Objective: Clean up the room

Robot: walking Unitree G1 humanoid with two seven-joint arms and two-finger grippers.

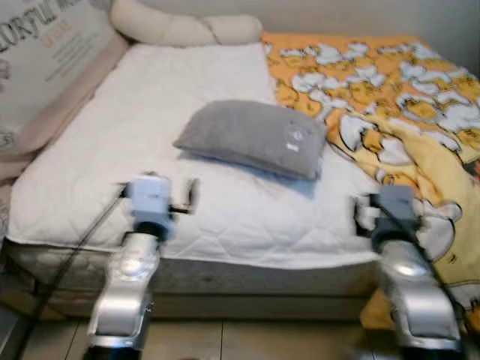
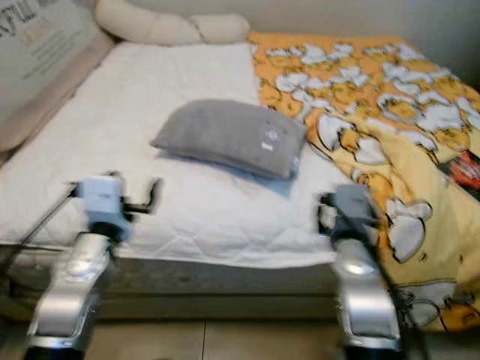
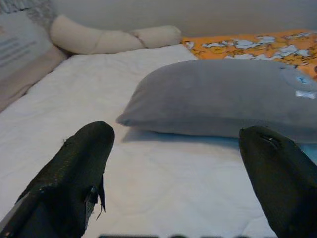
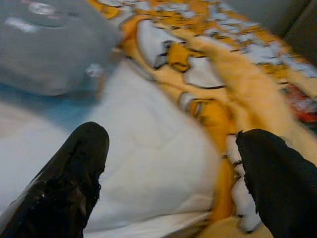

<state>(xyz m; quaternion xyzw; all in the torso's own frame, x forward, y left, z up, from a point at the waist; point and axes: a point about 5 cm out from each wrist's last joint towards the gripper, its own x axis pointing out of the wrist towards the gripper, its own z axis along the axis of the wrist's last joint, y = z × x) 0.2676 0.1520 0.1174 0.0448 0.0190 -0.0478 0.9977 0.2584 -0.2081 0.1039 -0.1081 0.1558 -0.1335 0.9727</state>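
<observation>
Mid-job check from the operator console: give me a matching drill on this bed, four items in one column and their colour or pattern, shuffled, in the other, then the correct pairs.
Things:
1. pillow
2. blanket
3. mattress cover
4. bolster

Colour or pattern:
A. orange-yellow with white cartoon figures
B. plain cream, long and rounded, at the head of the bed
C. grey, with a small label
D. white, quilted

Pairs: 1-C, 2-A, 3-D, 4-B.

The left gripper and right gripper are both open over the near edge of the bed, holding nothing.
</observation>
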